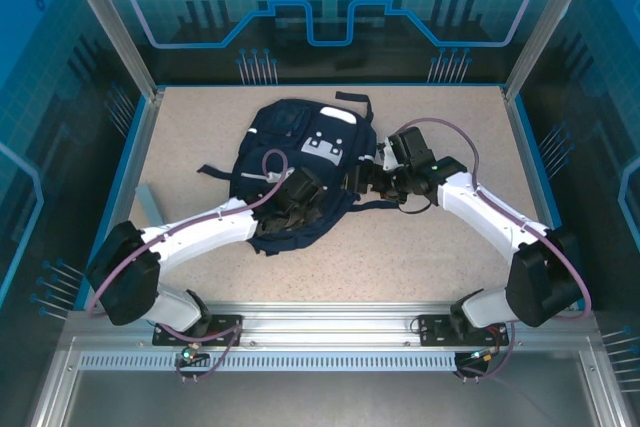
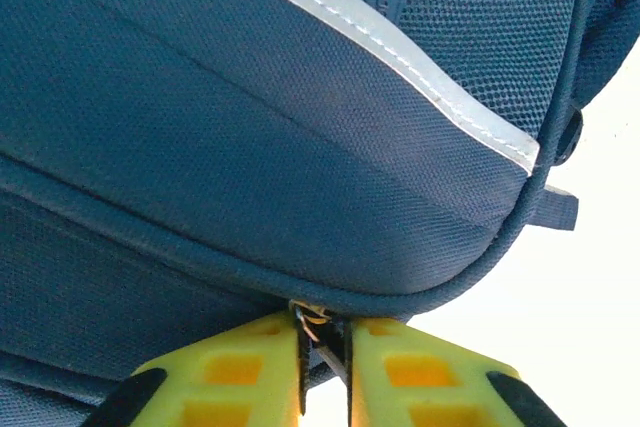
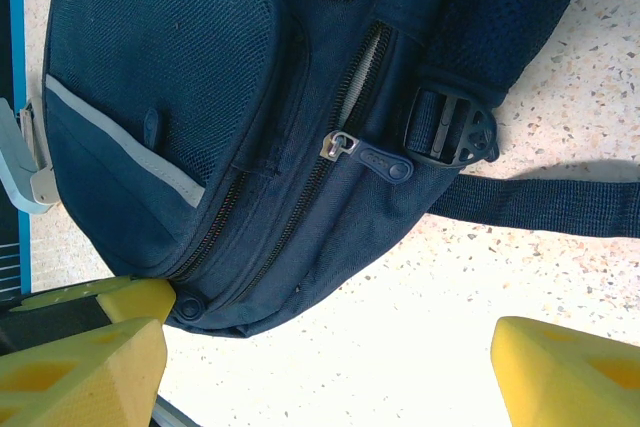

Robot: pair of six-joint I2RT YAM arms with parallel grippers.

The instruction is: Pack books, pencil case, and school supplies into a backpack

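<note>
Top external view showed the backpack [image 1: 310, 137] lying flat on the speckled table [image 1: 440, 247], with one arm reaching in on each side of it. In the left wrist view its navy fabric and a pale stripe rose straight ahead of the left gripper [image 2: 325, 347]. That gripper's yellow fingers [image 2: 240, 367] stood almost together, nipping a thin dark tab with a glint of metal at the bag's piped seam. It looked like a zipper pull [image 2: 320, 332], though so close up it could not be told for certain. In the right wrist view the bag's side pocket lay ahead and to the left of the right gripper [image 3: 330, 347], whose jaws were spread wide with nothing between them and only bare table beneath. Just beyond that gap ran two zipper tracks, with a metal slider [image 3: 340, 144] sitting partway along one. A buckle [image 3: 450, 132] and a strap [image 3: 540, 205] trailed off to the gripper's right. Judged from this, the job stood at its last step, getting the bag zipped shut. Whether anything was already inside could not be told. The books, the pencil case and the other supplies were nowhere on the table.
</note>
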